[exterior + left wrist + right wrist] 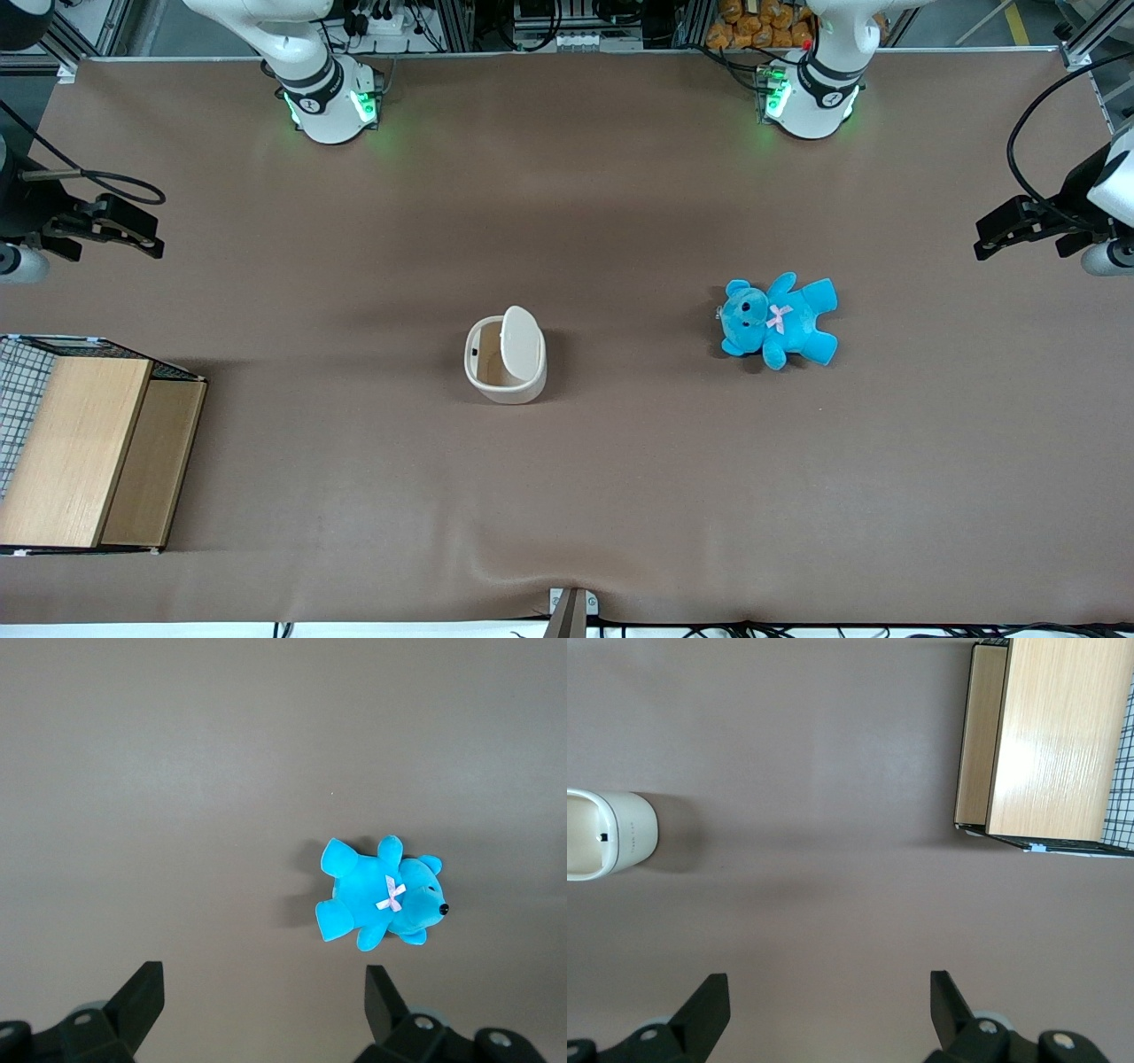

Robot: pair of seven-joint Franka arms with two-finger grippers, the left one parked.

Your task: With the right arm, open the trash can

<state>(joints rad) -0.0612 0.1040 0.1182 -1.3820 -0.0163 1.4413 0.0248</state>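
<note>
One trash can lid up; hand spread, well apart.

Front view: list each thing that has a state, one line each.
trash can: upright, lid flipped up, open.
blue teddy: lying flat on the table, untouched.
wooden box: at the working arm's end, untouched.
right arm's tool: open, holding nothing, away from the trash can.

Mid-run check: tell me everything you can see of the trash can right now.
The trash can is a small cream-white bin, plastic by its look, rounded-square, standing upright on the brown table about midway along it. Its flip lid stands raised, showing a tan inside. A small dark mark sits on the inner wall. Nothing touches it; the blue teddy lies apart, toward the parked arm's end. The gripper hangs open, well away at the working arm's end.
</note>
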